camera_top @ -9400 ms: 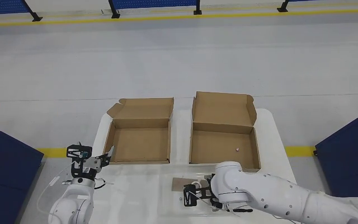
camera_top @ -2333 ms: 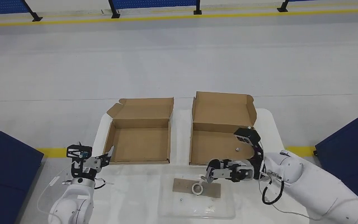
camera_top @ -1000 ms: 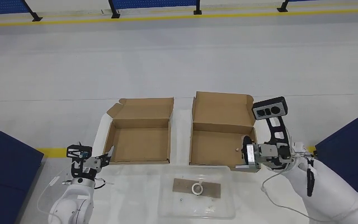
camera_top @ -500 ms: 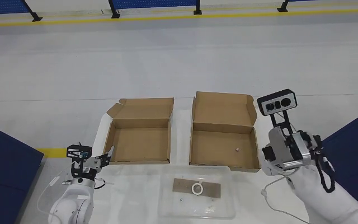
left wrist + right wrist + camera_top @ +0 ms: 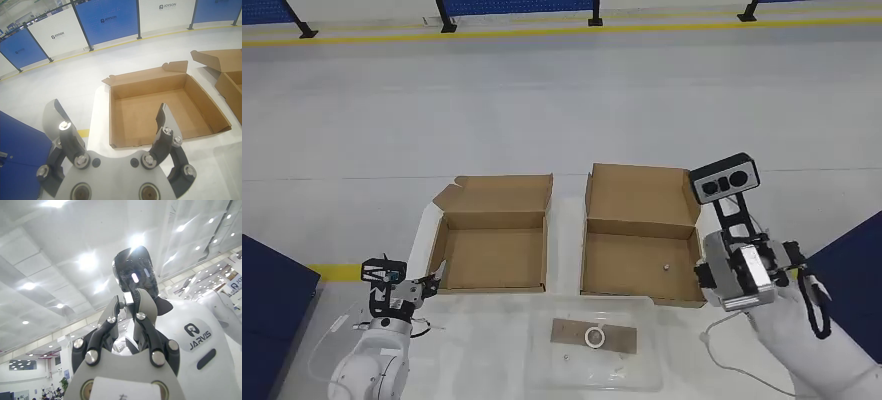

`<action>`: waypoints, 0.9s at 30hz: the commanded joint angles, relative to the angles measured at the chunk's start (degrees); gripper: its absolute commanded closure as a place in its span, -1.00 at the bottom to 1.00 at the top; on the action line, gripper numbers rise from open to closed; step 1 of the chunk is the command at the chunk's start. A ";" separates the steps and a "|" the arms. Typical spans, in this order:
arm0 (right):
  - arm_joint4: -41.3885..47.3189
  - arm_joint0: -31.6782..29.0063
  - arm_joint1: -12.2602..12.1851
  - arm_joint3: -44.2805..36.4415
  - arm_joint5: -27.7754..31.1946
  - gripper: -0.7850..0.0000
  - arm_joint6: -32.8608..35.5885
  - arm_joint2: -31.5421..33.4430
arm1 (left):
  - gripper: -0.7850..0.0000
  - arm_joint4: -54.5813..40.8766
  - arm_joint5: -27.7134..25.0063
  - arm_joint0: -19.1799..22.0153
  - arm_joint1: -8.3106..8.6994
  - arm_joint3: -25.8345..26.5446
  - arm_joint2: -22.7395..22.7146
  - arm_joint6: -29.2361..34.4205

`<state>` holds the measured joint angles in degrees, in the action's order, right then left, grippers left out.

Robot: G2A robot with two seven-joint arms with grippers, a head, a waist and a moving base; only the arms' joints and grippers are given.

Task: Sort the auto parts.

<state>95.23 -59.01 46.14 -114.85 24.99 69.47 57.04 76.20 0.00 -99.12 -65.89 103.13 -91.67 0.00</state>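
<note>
Transfer stage, by the look of the pose (a judgement, not a certainty): right claw (image 5: pixel 127 298) clamped on a small silver part (image 5: pixel 129 300), turned upward, just beside the right box (image 5: pixel 627 262) at the tabletop (image 5: pixel 482 320) edge. Left claw (image 5: pixel 109 106) spread wide, holding nothing, just short of the left box (image 5: pixel 149 83). To finish well: roll the wrist down, centre over the box floor near the small piece (image 5: pixel 667 267) lying there, lower close before letting go. White ring (image 5: pixel 594 338) resting in the clear tray (image 5: pixel 552 366). Printed logos on the blue and white panels (image 5: pixel 105 20) behind, left unread; partial label (image 5: pixel 124 389) on the right claw's base, cut off, illegible.
</note>
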 commanded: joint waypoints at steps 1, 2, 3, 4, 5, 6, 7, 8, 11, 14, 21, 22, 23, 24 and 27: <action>-2.40 0.07 0.32 -0.07 -0.29 1.00 -0.98 0.23 | -1.00 0.00 0.00 0.00 0.00 0.00 0.00 0.00; -3.43 0.13 0.49 -0.04 -0.55 1.00 -1.33 0.36 | -1.00 0.00 0.00 0.00 0.00 0.00 0.00 0.00; -4.40 0.19 0.66 -0.01 -0.70 1.00 -1.68 0.55 | -1.00 0.00 0.00 0.00 0.00 0.00 0.00 0.00; -5.26 0.21 0.83 0.00 -0.83 1.00 -2.00 0.72 | -1.00 0.00 0.00 0.00 0.00 0.00 0.00 0.00; -6.23 0.25 0.99 0.05 -0.98 1.00 -2.30 0.93 | -1.00 0.00 0.00 0.00 0.00 0.00 0.00 0.00; -7.05 0.24 1.15 0.06 -1.10 1.00 -2.60 1.13 | -1.00 0.00 0.00 0.00 0.00 0.00 0.00 0.00; -7.72 0.19 1.31 0.05 -1.18 1.00 -2.91 1.33 | -1.00 0.00 0.00 0.00 0.00 0.00 0.00 0.00; -8.23 0.11 1.47 -0.02 -1.25 1.00 -3.10 1.53 | -1.00 0.00 0.00 0.00 0.00 0.00 0.00 0.00; -7.59 -0.50 2.05 -0.36 -1.26 1.00 -3.40 1.92 | -1.00 0.00 0.00 0.00 0.00 0.00 0.00 0.00; -3.26 -1.41 2.83 -0.66 -1.19 1.00 -2.67 2.19 | -1.00 0.00 0.00 0.00 0.00 0.00 0.00 0.00; 3.93 -2.87 4.48 -0.84 -2.07 1.00 -0.90 3.63 | -1.00 0.00 0.00 0.00 0.00 0.00 0.00 0.00; 4.80 -3.06 4.72 -0.88 -2.28 1.00 -0.76 3.83 | -1.00 0.00 0.00 0.00 0.00 0.00 0.00 0.00; 5.62 -3.23 4.95 -0.89 -2.41 1.00 -0.67 4.06 | -1.00 0.00 0.00 0.00 0.00 0.00 0.00 0.00; 6.35 -3.40 5.19 -0.91 -2.46 1.00 -0.62 4.28 | -1.00 0.00 0.00 0.00 0.00 0.00 0.00 0.00; 7.26 -3.81 5.84 -0.84 -2.66 1.00 -0.57 4.95 | -1.00 0.00 0.00 0.00 0.00 0.00 0.00 0.00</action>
<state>102.26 -62.67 51.74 -115.70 22.39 68.88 61.75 76.20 0.00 -99.12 -65.89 103.13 -91.67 0.00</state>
